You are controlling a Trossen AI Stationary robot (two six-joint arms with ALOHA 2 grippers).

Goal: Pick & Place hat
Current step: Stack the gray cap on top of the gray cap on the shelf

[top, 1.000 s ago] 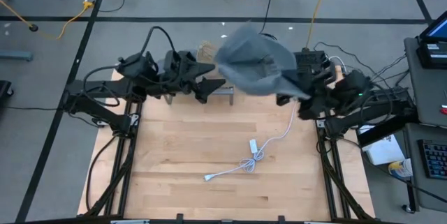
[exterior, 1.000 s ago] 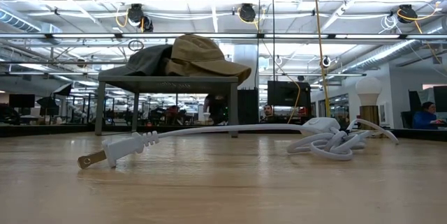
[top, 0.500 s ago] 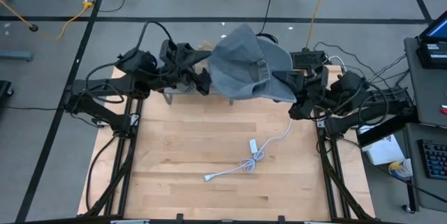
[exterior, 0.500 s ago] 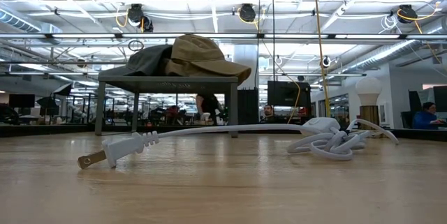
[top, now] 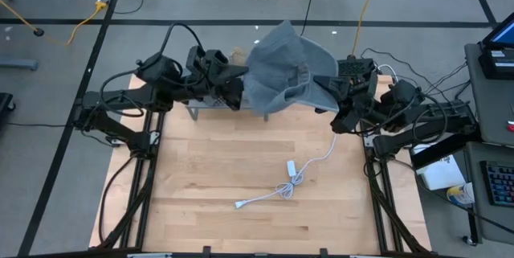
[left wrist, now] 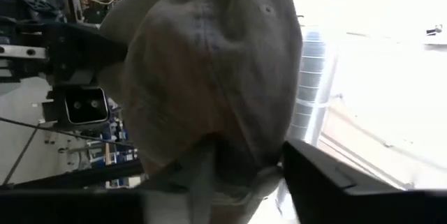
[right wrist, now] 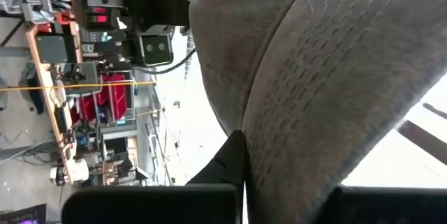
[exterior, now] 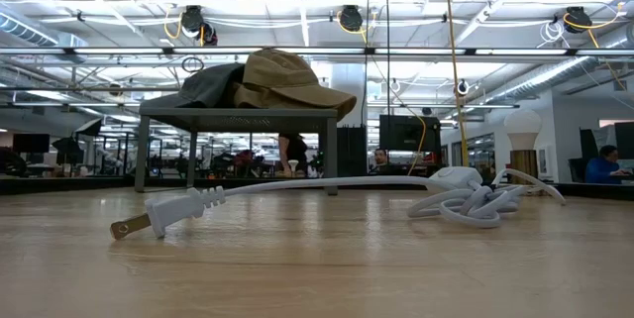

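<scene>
Right claw pinches the grey hat (top: 281,69) aloft over the stand (top: 229,107): left claw (top: 234,91) closing around the opposite edge, likely to take it over.

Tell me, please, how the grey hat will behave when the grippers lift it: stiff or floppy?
Probably floppy: the grey hat sags and folds between the left gripper and the right gripper. Likely light, since cloth pinched at one edge holds it up. The brim may stay stiffer.

Light wood table (top: 209,178) w/ white power cord (top: 285,184) lying loose near centre. Small grey stand (exterior: 236,117) at the far edge. Tan cap (exterior: 287,80) & dark cap (exterior: 208,85) sit on the stand.
</scene>
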